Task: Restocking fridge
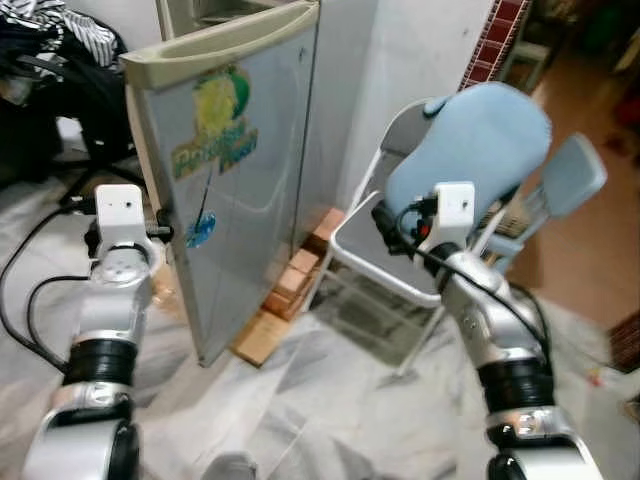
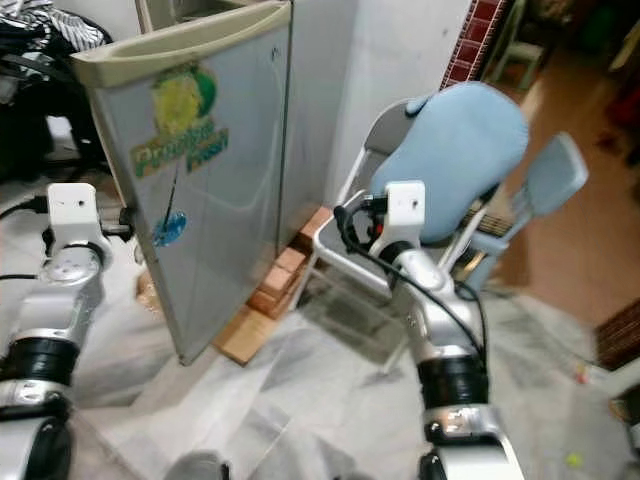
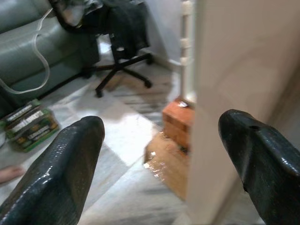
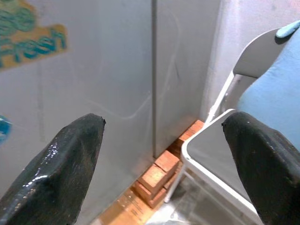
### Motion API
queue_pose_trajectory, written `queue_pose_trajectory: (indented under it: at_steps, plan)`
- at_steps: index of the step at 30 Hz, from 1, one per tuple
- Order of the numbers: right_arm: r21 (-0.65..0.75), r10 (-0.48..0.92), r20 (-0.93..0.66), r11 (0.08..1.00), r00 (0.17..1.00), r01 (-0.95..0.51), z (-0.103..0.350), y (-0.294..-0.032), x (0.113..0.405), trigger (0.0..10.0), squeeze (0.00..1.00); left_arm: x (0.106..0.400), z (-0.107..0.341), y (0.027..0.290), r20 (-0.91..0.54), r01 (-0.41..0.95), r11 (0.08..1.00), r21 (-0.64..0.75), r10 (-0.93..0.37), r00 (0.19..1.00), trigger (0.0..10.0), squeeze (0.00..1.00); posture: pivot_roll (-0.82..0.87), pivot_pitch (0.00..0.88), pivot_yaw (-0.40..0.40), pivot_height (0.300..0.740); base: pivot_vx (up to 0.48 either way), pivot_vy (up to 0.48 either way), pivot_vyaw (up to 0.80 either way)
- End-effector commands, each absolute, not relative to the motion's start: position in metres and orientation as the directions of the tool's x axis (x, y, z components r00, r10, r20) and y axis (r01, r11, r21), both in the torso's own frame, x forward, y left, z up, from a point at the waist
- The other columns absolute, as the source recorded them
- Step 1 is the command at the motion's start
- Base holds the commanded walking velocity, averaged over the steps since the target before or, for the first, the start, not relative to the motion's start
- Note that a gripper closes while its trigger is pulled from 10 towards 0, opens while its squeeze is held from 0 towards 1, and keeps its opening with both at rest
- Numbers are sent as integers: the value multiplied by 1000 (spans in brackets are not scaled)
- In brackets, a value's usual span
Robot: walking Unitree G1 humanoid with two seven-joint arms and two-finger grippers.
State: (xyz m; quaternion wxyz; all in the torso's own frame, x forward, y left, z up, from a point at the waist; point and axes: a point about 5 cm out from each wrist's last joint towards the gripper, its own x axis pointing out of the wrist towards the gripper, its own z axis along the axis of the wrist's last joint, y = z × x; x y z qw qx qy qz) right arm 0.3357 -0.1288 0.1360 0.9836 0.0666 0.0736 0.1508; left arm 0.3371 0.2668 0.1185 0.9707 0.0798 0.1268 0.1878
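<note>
Beside fridge door (image 1: 235, 190) edge — left gripper (image 3: 164, 154) jaws wide, empty; right gripper (image 4: 164, 159) likewise.

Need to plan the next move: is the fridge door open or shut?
Open: the door stands swung out, and the left gripper is beside its free edge.

Fridge (image 1: 240, 180) interior hidden; sticker text (image 1: 215, 148) blurred

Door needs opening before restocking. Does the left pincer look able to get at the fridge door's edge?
Probably yes. The left pincer is open and beside the fridge door edge, with nothing between them.
</note>
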Motion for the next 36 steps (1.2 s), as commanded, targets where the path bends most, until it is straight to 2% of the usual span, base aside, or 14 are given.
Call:
queue_pose_trajectory:
  at_steps: [1, 21, 26, 34, 36]
  plan:
    - [130, 270, -103, 958, 957, -256, 144, -137, 338, 10000, 0, 341, 118, 258, -213, -334, 924, 187, 370, 904, 10000, 0, 88, 0, -93, 740, 0, 480, 0]
    - [103, 265, -134, 962, 955, -252, 138, -130, 346, 10000, 0, 296, 79, 238, -256, -369, 918, 146, 395, 882, 10000, 0, 111, 0, -108, 740, 0, 480, -720]
    - [121, 279, -106, 956, 954, -266, 144, -121, 352, 10000, 0, 292, 78, 242, -269, -419, 905, 75, 423, 865, 10000, 0, 120, 0, -113, 740, 0, 480, 0]
    - [117, 285, -93, 955, 954, -274, 149, -112, 361, 10000, 0, 291, 83, 237, -265, -410, 909, 72, 414, 871, 10000, 0, 121, 0, -110, 740, 0, 480, 0]
    - [162, 261, -107, 957, 959, -242, 150, -106, 366, 10000, 0, 288, 79, 230, -279, -411, 908, 74, 415, 866, 10000, 0, 115, 0, -105, 740, 0, 480, 0]
